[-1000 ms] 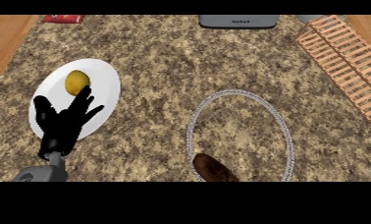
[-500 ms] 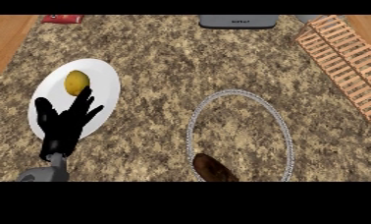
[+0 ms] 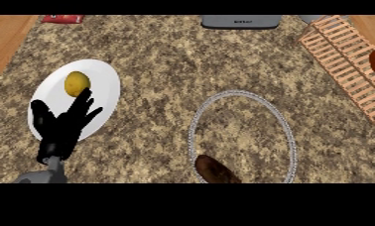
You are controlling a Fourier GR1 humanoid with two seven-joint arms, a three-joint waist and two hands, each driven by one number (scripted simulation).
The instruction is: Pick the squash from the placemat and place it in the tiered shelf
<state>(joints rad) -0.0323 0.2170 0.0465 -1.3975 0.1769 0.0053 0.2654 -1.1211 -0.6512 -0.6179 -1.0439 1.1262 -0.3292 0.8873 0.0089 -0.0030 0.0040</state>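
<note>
Spreading its fingers, the left hand [image 3: 62, 123] overlaps the plate [image 3: 102, 79] just below the squash [image 3: 77, 83].

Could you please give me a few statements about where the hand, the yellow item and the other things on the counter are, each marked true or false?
1. The left hand lies over the white plate with straight fingers. True.
2. The yellow squash sits inside the ring-shaped placemat. False: it rests on the white plate.
3. The left hand is curled round the squash. False: its fingers are spread, tips just below the squash.
4. The wooden tiered shelf is at the counter's right side. True.
5. A brown object lies at the placemat's lower edge. True.
</note>
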